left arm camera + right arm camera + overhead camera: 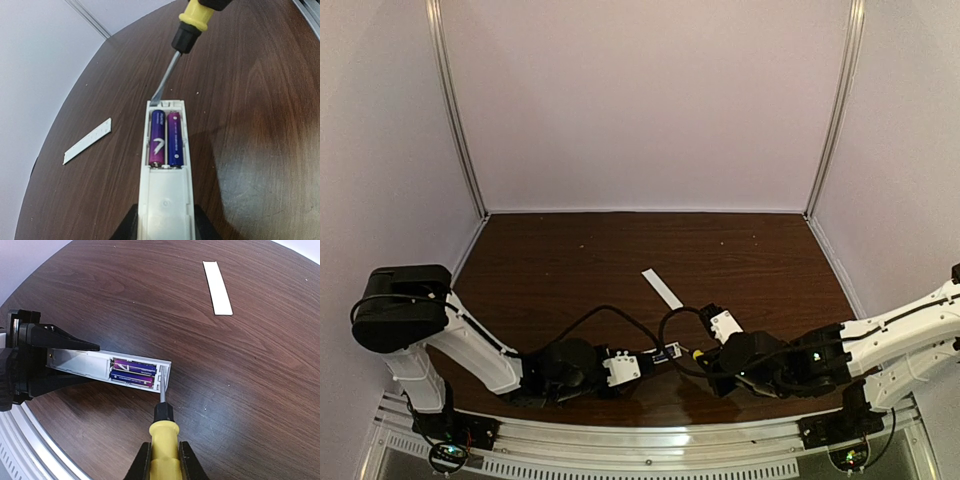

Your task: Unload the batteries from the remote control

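Observation:
My left gripper (165, 227) is shut on the white remote control (165, 200), which lies low over the table with its battery recess open and facing up. Two purple-blue batteries (166, 137) sit side by side in the recess. My right gripper (162, 460) is shut on the yellow-handled screwdriver (162, 437). The screwdriver's blade tip rests at the end wall of the recess, just past the battery ends (132, 373). In the top view the two grippers meet near the front middle, the left (638, 366) facing the right (712, 358).
The thin flat white cover strip (662, 288) lies loose on the dark wood table, behind the grippers; it also shows in the left wrist view (87, 141) and the right wrist view (217, 281). Pale walls enclose the table on three sides.

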Action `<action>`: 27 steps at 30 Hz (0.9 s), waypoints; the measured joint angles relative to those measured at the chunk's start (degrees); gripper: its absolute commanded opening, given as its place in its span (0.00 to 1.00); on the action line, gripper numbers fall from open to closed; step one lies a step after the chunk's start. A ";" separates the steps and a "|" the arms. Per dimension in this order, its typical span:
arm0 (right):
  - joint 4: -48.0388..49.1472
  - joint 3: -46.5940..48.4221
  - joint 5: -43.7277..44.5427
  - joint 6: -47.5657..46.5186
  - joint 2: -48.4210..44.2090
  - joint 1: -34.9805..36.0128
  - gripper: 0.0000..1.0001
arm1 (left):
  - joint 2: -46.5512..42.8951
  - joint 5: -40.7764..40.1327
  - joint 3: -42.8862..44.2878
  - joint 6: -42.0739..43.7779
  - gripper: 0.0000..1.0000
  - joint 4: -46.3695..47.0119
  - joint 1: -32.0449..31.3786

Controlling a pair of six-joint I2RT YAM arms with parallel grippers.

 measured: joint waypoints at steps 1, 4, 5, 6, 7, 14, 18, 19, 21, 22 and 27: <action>0.13 0.00 -0.02 0.00 0.15 0.00 0.00 | 0.00 0.00 0.00 0.00 0.00 -0.11 0.00; 0.42 0.00 -0.04 -0.02 0.28 0.00 0.00 | 0.00 -0.02 0.00 0.00 0.00 -0.15 0.00; 0.48 0.00 -0.07 -0.02 0.28 0.00 0.00 | 0.00 -0.02 0.00 0.00 0.00 -0.15 0.00; 0.52 0.00 -0.07 -0.02 0.28 0.00 0.00 | 0.00 -0.04 0.00 0.00 0.00 -0.15 0.00; 0.57 0.00 -0.09 -0.02 0.28 -0.02 0.00 | 0.00 -0.07 0.00 0.00 0.00 -0.15 0.00; 0.68 0.00 -0.63 0.04 0.28 -0.02 0.00 | 0.00 -0.72 0.00 0.00 0.00 -0.15 0.00; 0.74 0.00 -0.76 0.07 0.28 -0.02 0.00 | 0.00 -1.03 0.00 0.00 0.00 -0.15 0.00; 0.74 0.00 -0.81 0.07 0.28 -0.02 0.00 | 0.00 -1.07 0.00 0.00 0.00 -0.13 0.00; 0.79 0.00 -0.87 0.07 0.28 -0.02 0.00 | 0.00 -1.14 0.00 0.00 0.00 -0.15 0.00; 0.79 0.00 -0.90 0.09 0.28 -0.02 0.00 | 0.00 -1.16 0.00 0.00 0.00 -0.13 0.00; 1.53 0.00 -1.18 0.11 0.87 -0.02 0.00 | 0.00 -1.77 0.00 0.00 0.00 -0.15 0.00</action>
